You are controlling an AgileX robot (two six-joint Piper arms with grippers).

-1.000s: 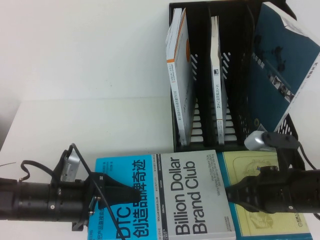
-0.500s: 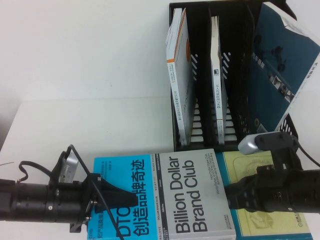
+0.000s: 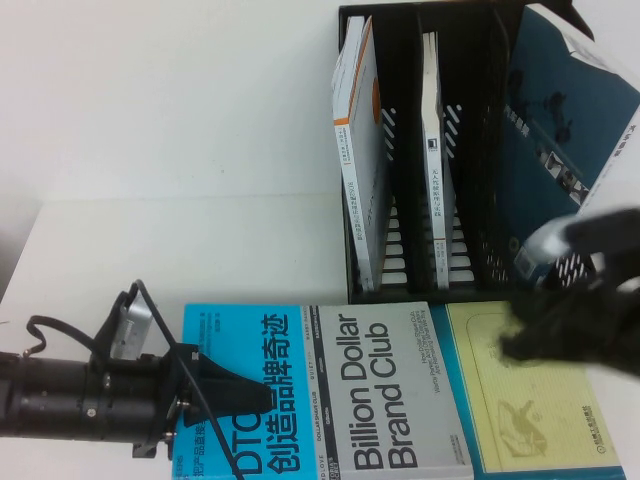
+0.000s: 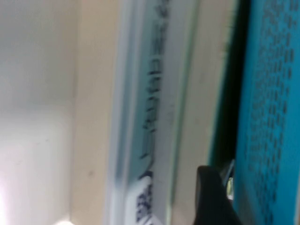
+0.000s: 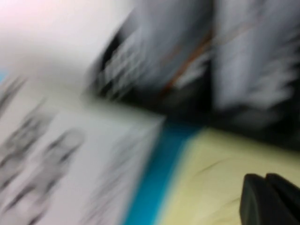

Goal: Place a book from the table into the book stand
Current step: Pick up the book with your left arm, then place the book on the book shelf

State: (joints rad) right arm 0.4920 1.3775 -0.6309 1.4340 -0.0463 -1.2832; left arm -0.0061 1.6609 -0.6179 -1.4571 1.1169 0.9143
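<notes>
The book [image 3: 380, 390], half cyan and half grey, lies flat on other books on the white table [image 3: 150, 150] at the near edge. My left gripper [image 3: 240, 388] reaches in from the left and is shut on the book's left edge, its upper finger lying over the cyan cover. In the left wrist view one black finger [image 4: 211, 197] presses beside the cyan cover [image 4: 267, 93] and the page edge [image 4: 201, 93]. My right gripper [image 3: 512, 345], blurred by motion, hovers shut above the yellow-green book [image 3: 520, 410], its fingertips [image 5: 255, 197] side by side. The black book stand [image 3: 400, 100] stands behind.
The stand holds a white-and-orange book [image 3: 360, 150], a thin white book [image 3: 432, 130] and a large dark teal book [image 3: 560, 130] leaning at its right. The yellow-green book sticks out from under the cyan-grey one's right side. Bare table spreads to the left.
The left gripper's fingers have closed on the book's left edge, and the book has slid slightly left. The right arm has pulled away from the book's right edge, up and to the right.
</notes>
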